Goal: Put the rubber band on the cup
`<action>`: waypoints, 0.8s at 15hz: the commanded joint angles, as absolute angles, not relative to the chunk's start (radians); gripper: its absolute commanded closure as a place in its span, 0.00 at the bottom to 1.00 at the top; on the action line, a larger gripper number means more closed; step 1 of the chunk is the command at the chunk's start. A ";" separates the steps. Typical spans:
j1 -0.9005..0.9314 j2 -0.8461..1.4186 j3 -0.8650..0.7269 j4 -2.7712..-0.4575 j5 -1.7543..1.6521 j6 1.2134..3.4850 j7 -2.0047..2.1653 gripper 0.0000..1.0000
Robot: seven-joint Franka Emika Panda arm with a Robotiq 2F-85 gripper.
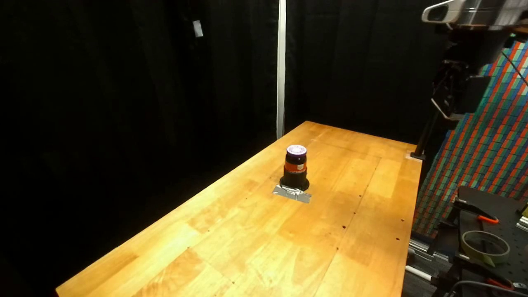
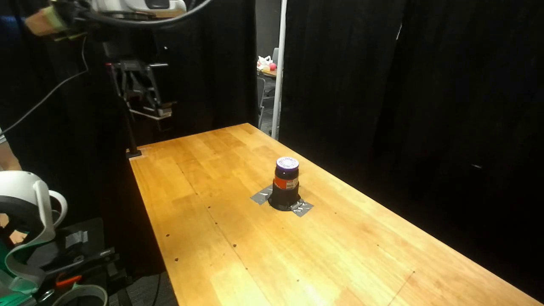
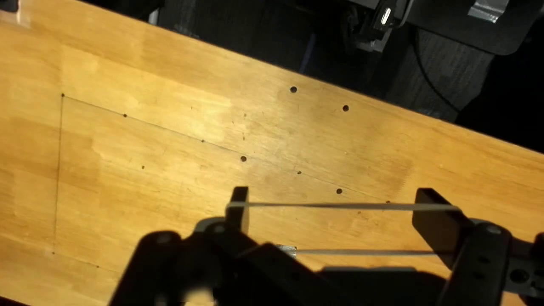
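1. Table (image 2: 361, 250): the cup (image 1: 295, 168) stands upright on it.
2. Gripper (image 3: 333, 205): spread wide, well apart from the cup, with the band (image 3: 352, 207) stretched on it. Probably the carry step; next it'd have to line up over the cup and lower the band around it.
3. Cup: can't find it in the wrist view, maybe behind the gripper.
4. Band: hard to spot in both exterior views; part's hidden behind the gripper in the wrist view.

The arm's wrist (image 1: 486, 12), cut off at the upper edge in both exterior views, sits high up, and the fingers (image 3: 437, 227) hang beneath it, pointing down. They are spread wide apart (in the wrist view, facing each other, roughly level, across a broad gap).
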State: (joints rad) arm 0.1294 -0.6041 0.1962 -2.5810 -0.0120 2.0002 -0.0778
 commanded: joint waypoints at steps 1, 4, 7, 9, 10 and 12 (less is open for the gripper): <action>0.115 -0.348 0.175 -2.379 0.015 2.028 -0.164 0.00; 0.128 -0.166 0.147 -2.248 0.008 2.098 -0.137 0.00; 0.124 0.024 0.135 -2.102 0.021 2.156 -0.137 0.00; 0.122 0.149 0.135 -2.003 0.001 2.198 -0.113 0.00; 0.123 0.211 0.134 -1.950 -0.005 2.214 -0.104 0.00; 0.127 0.311 0.129 -1.860 -0.015 2.238 -0.086 0.00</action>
State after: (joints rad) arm 0.1197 0.1510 0.1352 -2.0299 -0.0012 2.2227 -0.1191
